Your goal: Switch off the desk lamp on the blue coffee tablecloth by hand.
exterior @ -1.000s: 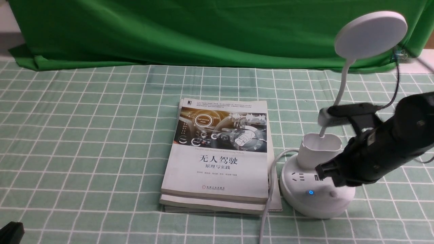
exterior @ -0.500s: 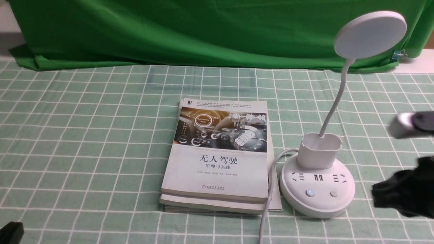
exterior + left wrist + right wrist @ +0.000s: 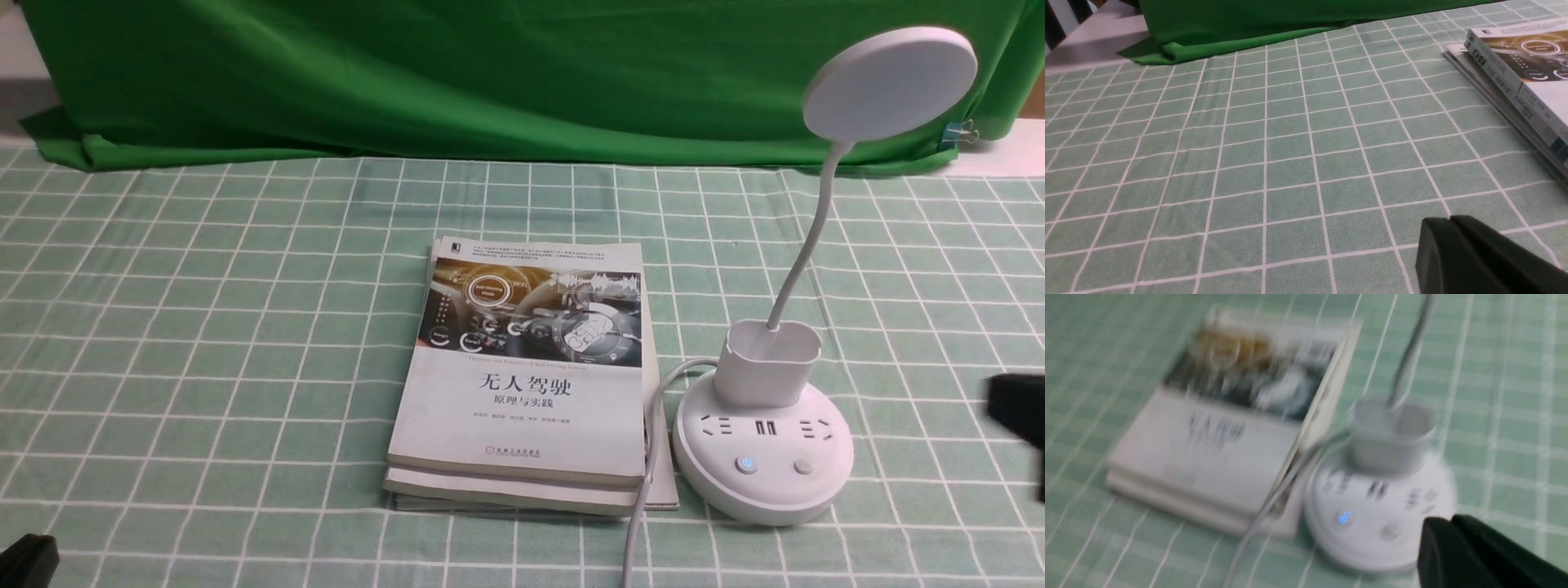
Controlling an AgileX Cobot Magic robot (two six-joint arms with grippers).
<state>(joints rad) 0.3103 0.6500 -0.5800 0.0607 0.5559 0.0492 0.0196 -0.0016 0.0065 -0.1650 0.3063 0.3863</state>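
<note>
The white desk lamp stands on the pale green grid tablecloth at the right, its disc head raised on a bent neck. On its round base a small button glows blue beside a plain one. Only a black piece of my right hand shows at the right edge, apart from the lamp. The blurred right wrist view has my right gripper shut and empty, high above the table to the right of the base. My left gripper is shut over bare cloth.
Two stacked books lie just left of the lamp base. The lamp's white cable runs between them toward the front edge. A dark green backdrop cloth hangs along the back. My left arm's tip sits at the front left corner.
My right hand has pulled back to the right, from over the lamp base to nearly outside the front view. The lamp, books and left arm have not moved.
</note>
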